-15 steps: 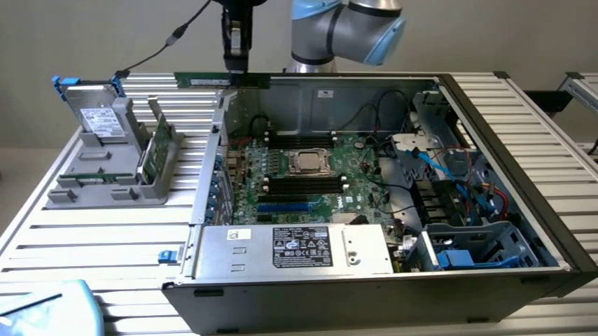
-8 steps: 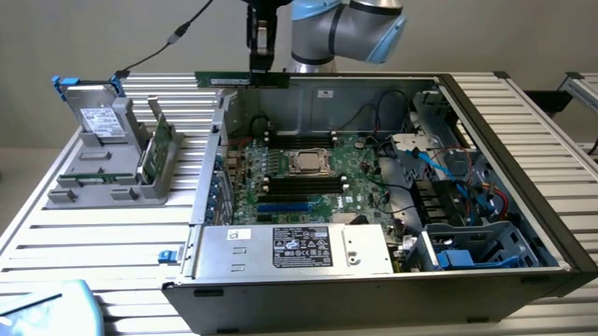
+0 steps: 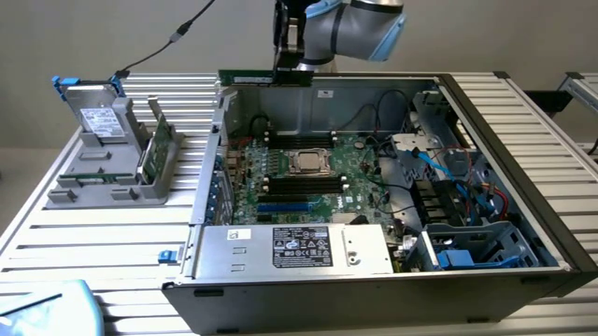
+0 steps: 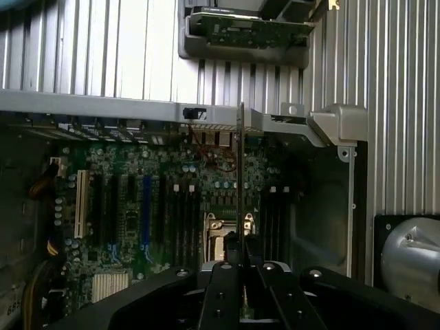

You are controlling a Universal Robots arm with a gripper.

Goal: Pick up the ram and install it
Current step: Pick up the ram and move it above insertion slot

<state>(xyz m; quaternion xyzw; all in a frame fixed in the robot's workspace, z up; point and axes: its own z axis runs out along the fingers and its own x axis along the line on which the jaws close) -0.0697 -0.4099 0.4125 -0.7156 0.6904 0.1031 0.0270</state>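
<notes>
Slatted table [image 3: 94, 238]; ram [image 3: 248, 77] in tool [image 4: 240, 265].

Counted at the workstation: one robot arm [image 3: 360, 24] with one claw [image 4: 242, 262]; more than one ram [image 3: 248, 77]; one open computer case [image 3: 299, 112]; one motherboard [image 3: 323, 192]; one processor socket [image 3: 307, 162]; one power supply [image 3: 294, 248]; one grey rack [image 3: 103, 185]; one drive [image 3: 101, 120]; and one slatted tabletop [image 3: 94, 238].
</notes>
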